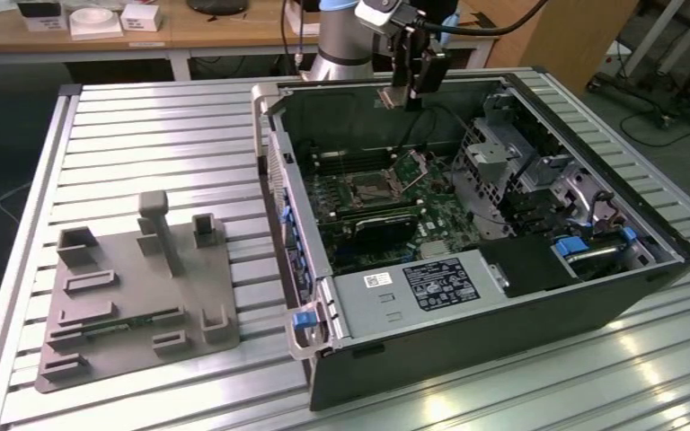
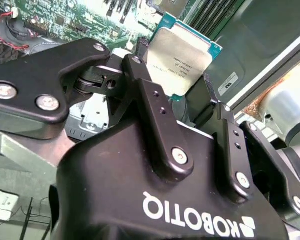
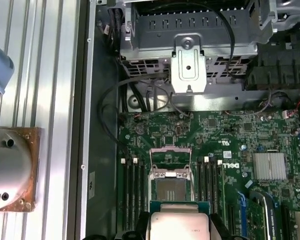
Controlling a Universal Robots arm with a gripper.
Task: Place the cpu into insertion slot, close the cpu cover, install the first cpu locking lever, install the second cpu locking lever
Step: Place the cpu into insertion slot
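In the exterior view a grey fixture (image 1: 129,296) lies on the slatted table (image 1: 141,135) at nine o'clock from the open computer case (image 1: 477,323). Over the case's twelve o'clock edge hangs the gripper (image 1: 411,90) — in the second wrist view its jaws pinch the cpu (image 2: 182,57) by opposite edges. In the first wrist view the insertion slot (image 3: 170,189) lies bare, the cpu cover (image 3: 170,159) raised off it.
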